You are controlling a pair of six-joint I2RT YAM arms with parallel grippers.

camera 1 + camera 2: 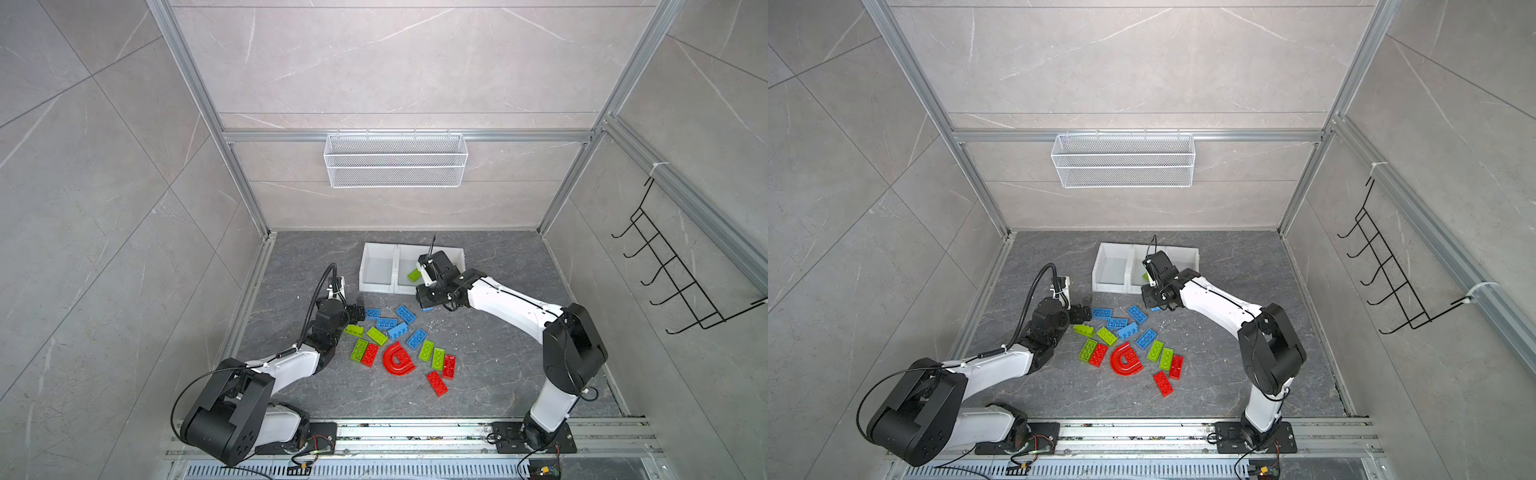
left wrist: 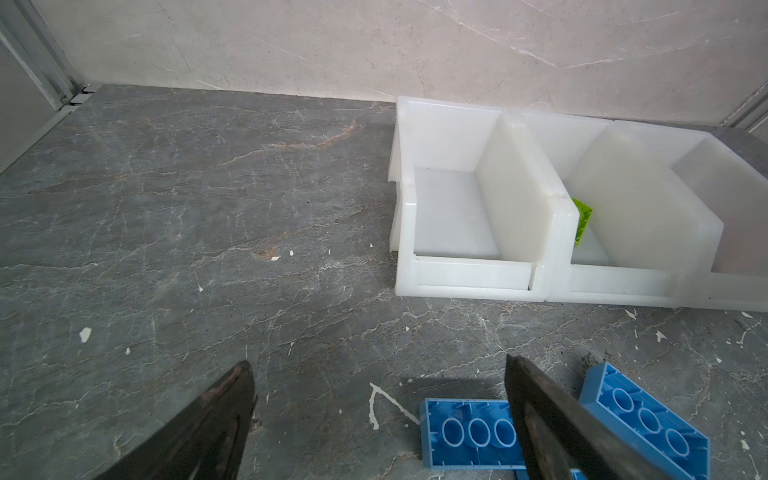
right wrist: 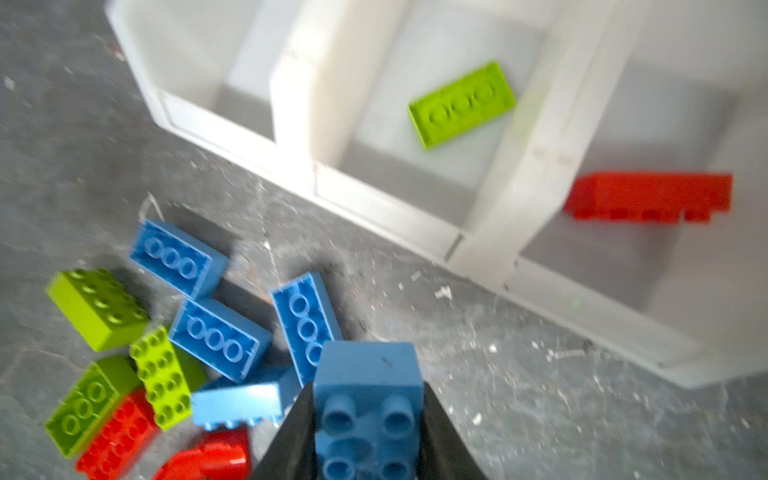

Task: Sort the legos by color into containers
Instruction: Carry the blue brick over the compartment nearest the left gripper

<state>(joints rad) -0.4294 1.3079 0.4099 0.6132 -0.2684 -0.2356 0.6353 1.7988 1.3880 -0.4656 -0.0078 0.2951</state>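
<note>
There's a blue brick clamped in my right gripper. The jaws are pinched on its smooth sides and the studs face the wrist cam. It's hanging just in front of the containers, which are three milky white plastic bins joined in a row, boxy with low front lips.

The middle one has a lime green brick showing its ringed underside, and the bin at the right arm's end has a red brick.

The rest of the legos are scattered loose on the worktop between the arms. They're glossy blue, green and red blocks, some studs-up, some showing the round tubes underneath. There are also red arch pieces, nested like a horseshoe.

My left gripper sits at the pile's edge with its jaws spread wide, one tip over a flipped blue brick.

The worktop is dark grey veined stone, flecked with white chips. A white wire mesh basket hangs on the back wall.
</note>
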